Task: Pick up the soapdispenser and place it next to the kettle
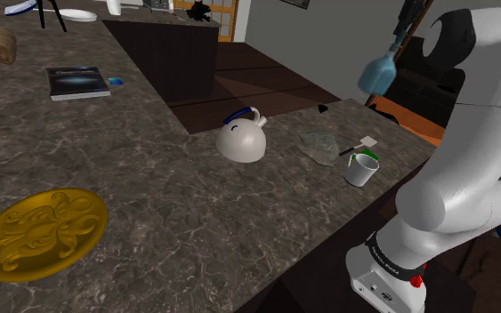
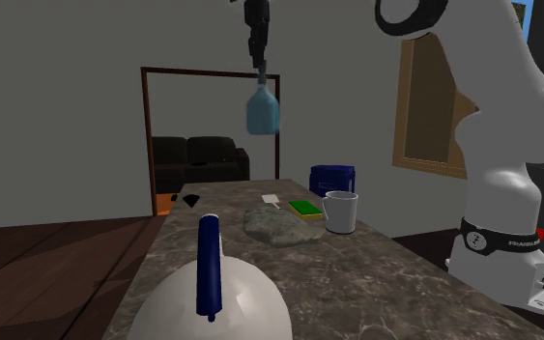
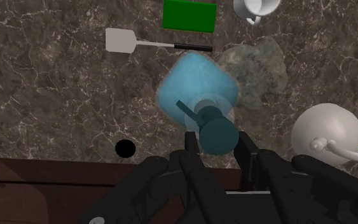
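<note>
The soap dispenser (image 1: 380,73) is a light blue bottle with a darker teal pump, hanging high in the air over the counter's far end. My black gripper (image 1: 399,44) is shut on its pump neck. In the wrist view the fingers (image 3: 190,151) clasp the teal pump cap, with the bottle (image 3: 196,89) hanging below my gripper (image 3: 217,147). The second exterior view has the bottle (image 2: 263,108) dangling from the gripper (image 2: 261,68) well above the counter. The kettle (image 1: 241,138), white with a blue handle, stands on the dark stone counter (image 1: 150,187), below and towards the shoulder view's left of the bottle.
Beneath the bottle lie a grey rock (image 1: 318,147), a white spatula (image 3: 121,41), a green sponge (image 3: 189,14) and a white mug (image 1: 361,169). A gold plate (image 1: 42,233) and a book (image 1: 77,82) sit farther along the counter. The counter edge drops to a wooden floor.
</note>
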